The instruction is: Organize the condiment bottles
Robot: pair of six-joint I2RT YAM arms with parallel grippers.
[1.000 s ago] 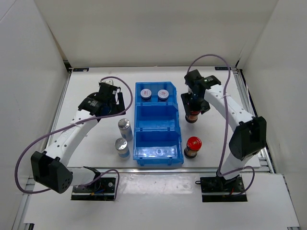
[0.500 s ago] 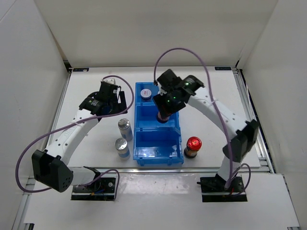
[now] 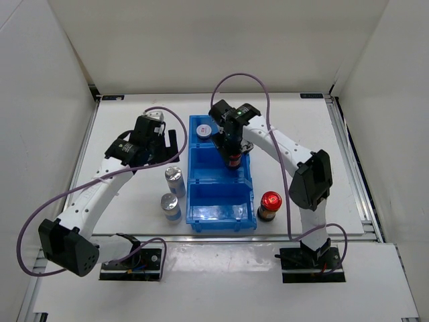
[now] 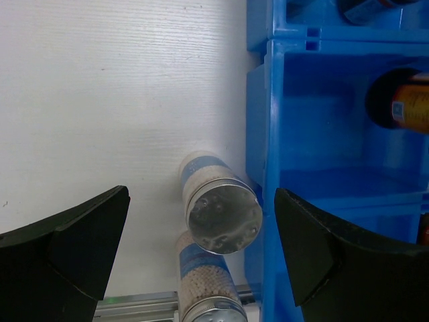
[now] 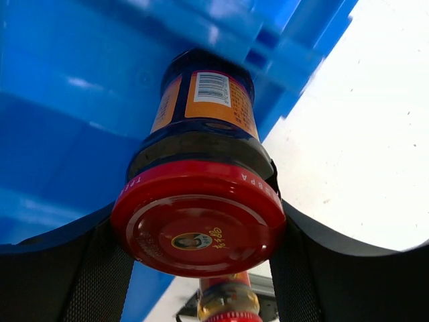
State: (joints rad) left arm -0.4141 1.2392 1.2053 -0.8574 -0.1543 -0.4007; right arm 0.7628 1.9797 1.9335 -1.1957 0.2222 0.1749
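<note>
My right gripper (image 3: 230, 142) (image 5: 200, 235) is shut on a dark bottle with a red cap (image 5: 198, 225) (image 3: 234, 161), held over the middle compartment of the blue bin (image 3: 221, 176). A second red-capped bottle (image 3: 269, 204) (image 5: 228, 303) stands on the table right of the bin. Two silver-capped bottles (image 3: 174, 178) (image 3: 170, 204) stand left of the bin. My left gripper (image 3: 166, 144) (image 4: 201, 251) hangs open above the farther one (image 4: 223, 215), with the nearer one (image 4: 201, 285) below it. One grey-lidded bottle (image 3: 204, 131) shows in the far compartment; my right arm hides the space beside it.
The bin's near compartment (image 3: 221, 209) holds nothing. White walls enclose the table on three sides. A purple cable (image 3: 241, 77) loops above the right arm. The bin wall (image 4: 268, 134) runs close beside the silver-capped bottles.
My right arm swung left from beside the bin, carrying the red-capped bottle over the middle compartment. My left gripper shifted slightly nearer, towards the silver-capped bottles.
</note>
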